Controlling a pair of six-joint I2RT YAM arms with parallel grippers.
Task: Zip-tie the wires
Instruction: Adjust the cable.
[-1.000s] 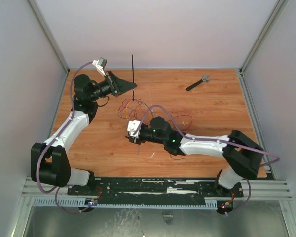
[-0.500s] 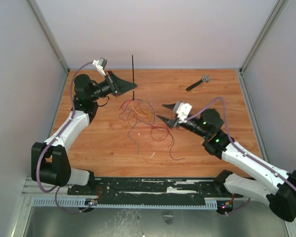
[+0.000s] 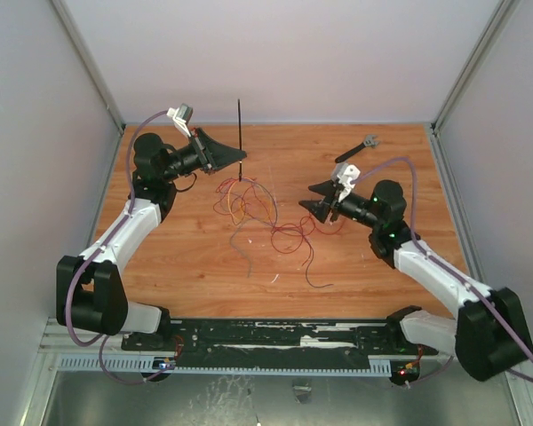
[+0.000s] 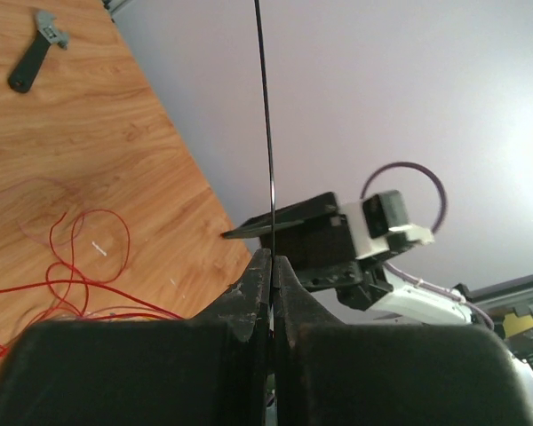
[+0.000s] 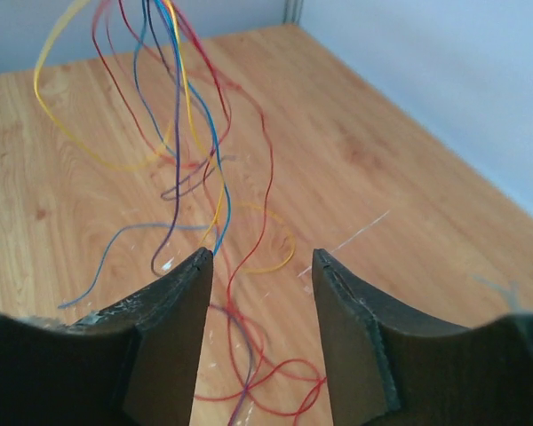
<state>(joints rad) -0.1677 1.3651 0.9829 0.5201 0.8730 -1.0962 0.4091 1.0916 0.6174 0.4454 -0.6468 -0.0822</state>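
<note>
Left gripper (image 3: 242, 157) pinching the zip tie (image 3: 239, 124) upright; wires (image 3: 275, 226) hang bunched from its lower end, just ahead of right gripper (image 3: 306, 197), its fingers spread.

Pale grey walls (image 3: 293, 53) box in a wooden table (image 3: 186, 266) (warm orange grain), a metal rail (image 3: 58, 340) along its near edge.
</note>
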